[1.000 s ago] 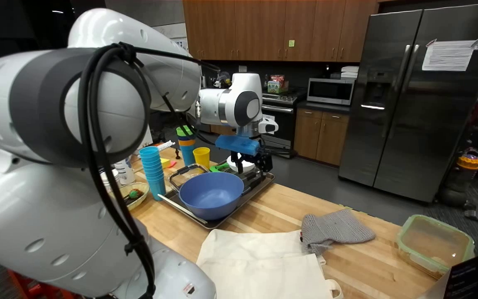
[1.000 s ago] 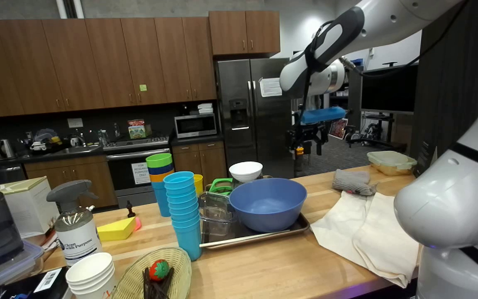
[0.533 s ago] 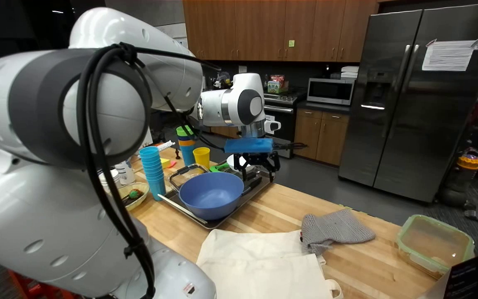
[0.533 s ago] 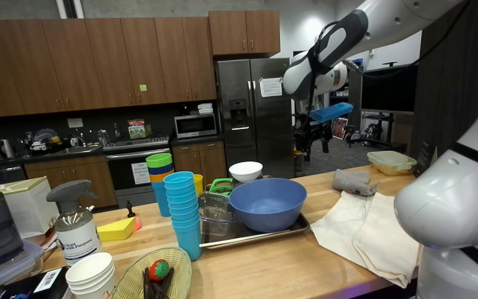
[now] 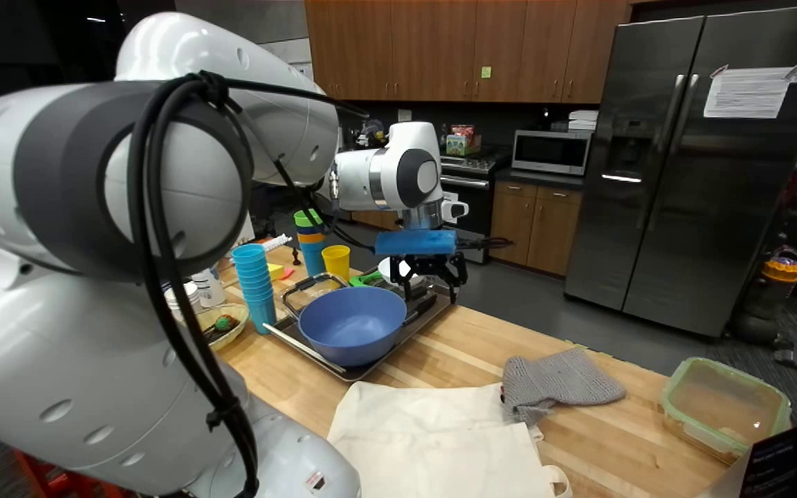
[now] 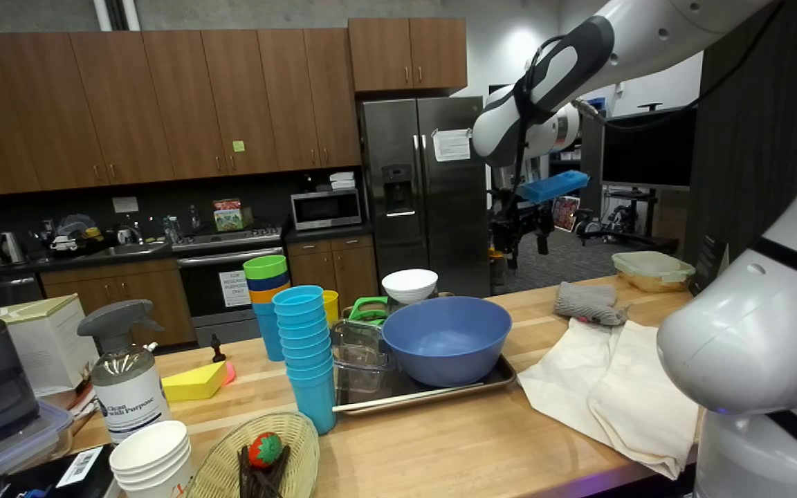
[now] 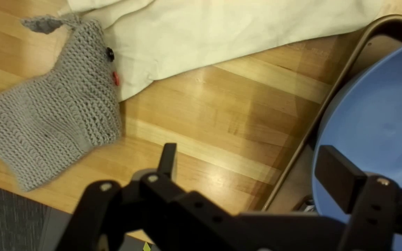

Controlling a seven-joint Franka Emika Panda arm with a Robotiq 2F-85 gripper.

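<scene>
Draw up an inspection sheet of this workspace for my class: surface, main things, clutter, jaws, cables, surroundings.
Surface: wooden table, light-toned.
Main things: blue bowl standing in a metal tray; grey knitted piece touching cream cloth.
Clutter: stacked light-blue cups, spray bottle, wicker basket with a strawberry-like item.
Jaws: open, holding nothing, hanging clear of the bowl.
Cables: black cables bundled along the robot arm.
Surroundings: fridge, microwave, wooden cabinets.

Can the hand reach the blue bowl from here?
Likely yes, though probably only at an edge: the hand is open and empty, nothing visibly blocks its way, and the blue bowl sits uncovered in the tray.
</scene>
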